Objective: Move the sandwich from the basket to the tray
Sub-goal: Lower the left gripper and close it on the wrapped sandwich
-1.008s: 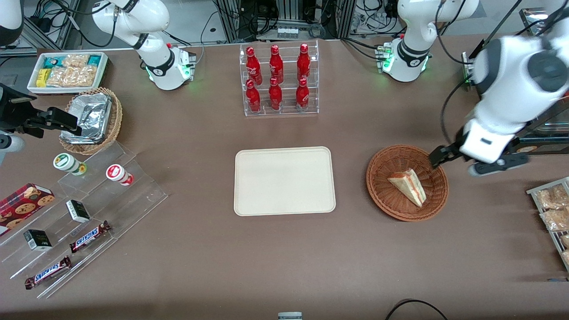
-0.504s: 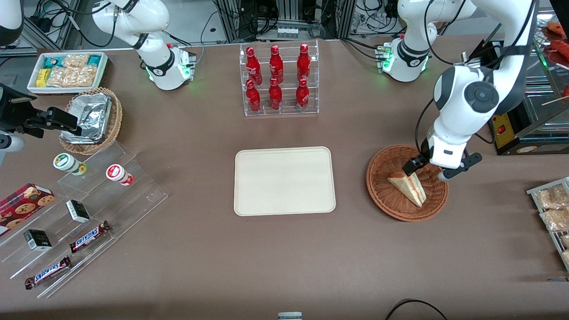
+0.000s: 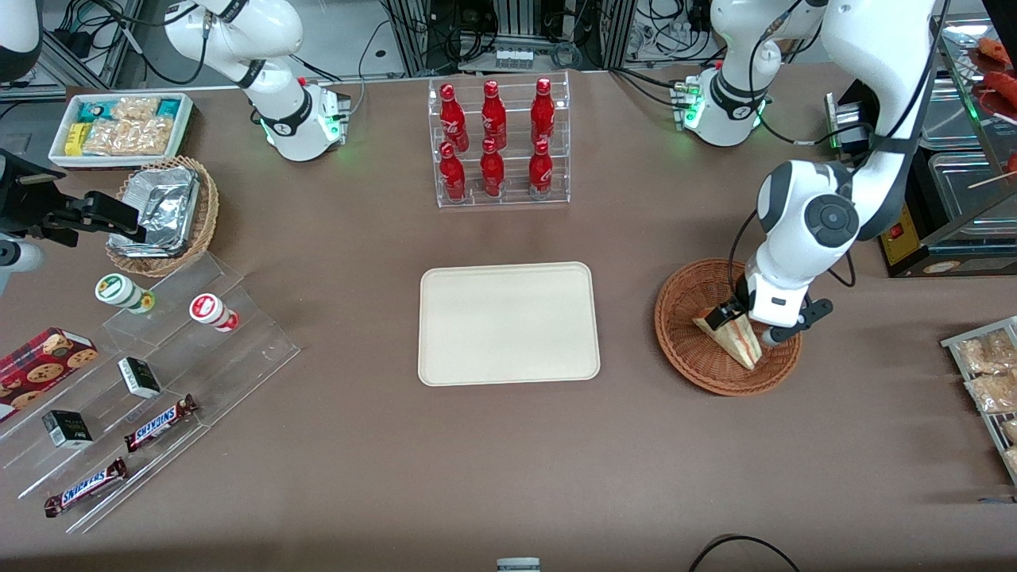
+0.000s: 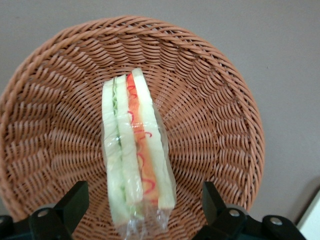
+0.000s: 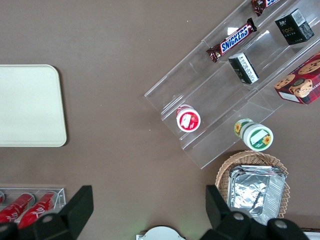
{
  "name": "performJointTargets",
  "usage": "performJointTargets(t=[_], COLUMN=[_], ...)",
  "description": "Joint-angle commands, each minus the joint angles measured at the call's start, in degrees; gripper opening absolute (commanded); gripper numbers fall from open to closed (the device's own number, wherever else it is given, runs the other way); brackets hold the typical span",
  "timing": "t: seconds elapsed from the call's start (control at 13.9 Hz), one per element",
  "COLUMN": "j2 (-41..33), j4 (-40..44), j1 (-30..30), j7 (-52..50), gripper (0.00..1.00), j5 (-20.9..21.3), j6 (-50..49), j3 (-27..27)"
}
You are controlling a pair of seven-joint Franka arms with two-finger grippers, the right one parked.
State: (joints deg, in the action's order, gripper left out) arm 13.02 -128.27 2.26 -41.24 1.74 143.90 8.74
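Observation:
The sandwich (image 3: 737, 340) (image 4: 135, 155), a plastic-wrapped triangular wedge with red and green filling, lies in the reddish-brown wicker basket (image 3: 685, 308) (image 4: 215, 105). My left gripper (image 3: 745, 324) (image 4: 143, 202) hangs low over the basket, open. Its two black fingers (image 4: 75, 200) stand one on each side of the sandwich's wide end, apart from the wrap. The cream-white tray (image 3: 508, 323) (image 5: 27, 105) lies flat beside the basket, toward the parked arm's end, with nothing on it.
A clear rack of red bottles (image 3: 499, 143) stands farther from the camera than the tray. Acrylic steps with snacks (image 3: 159, 357), a tan foil-filled basket (image 3: 163, 210) and a white snack bin (image 3: 119, 127) sit toward the parked arm's end. Packaged snacks (image 3: 989, 373) lie toward the working arm's end.
My left arm has swung in from outside the basket's rim and dropped lower. The open gripper now straddles the sandwich, which has not moved.

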Motion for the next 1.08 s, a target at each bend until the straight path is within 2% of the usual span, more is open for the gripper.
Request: performJointTargets(t=[0.0, 0.07, 0.14, 0.22, 0.29, 0.36, 0.43, 0.65, 0.72, 0.79, 1.01], j2=[1.48, 1.83, 2.01, 2.10, 2.54, 2.80, 2.72, -0.34, -2.62, -4.38, -4.06], j4=[0.30, 0.30, 0.39, 0.30, 0.39, 0.39, 0.48, 1.00, 2.31, 5.46, 22.13], j1=[0.03, 0.03, 0.03, 0.03, 0.03, 0.11, 0.12, 0.20, 0.55, 0.82, 1.08], j7=[-1.56, -1.56, -1.56, -1.56, -1.47, -1.38, -1.21, -0.77, -0.77, -0.68, -1.38], gripper=[1.00, 0.99, 0.94, 0.76, 0.47, 0.21, 0.00, 0.00, 0.00, 0.00, 0.00], j5=[1.16, 1.16, 1.16, 1.16, 1.16, 1.24, 1.24, 1.24, 1.33, 1.51, 1.86], j6=[1.91, 2.00, 2.09, 2.26, 2.26, 2.26, 2.26, 0.08, -3.85, -10.06, -31.25], j3=[-0.13, -0.13, -0.22, -0.22, -0.30, -1.00, -1.10, -1.10, -1.10, -0.75, 3.28])
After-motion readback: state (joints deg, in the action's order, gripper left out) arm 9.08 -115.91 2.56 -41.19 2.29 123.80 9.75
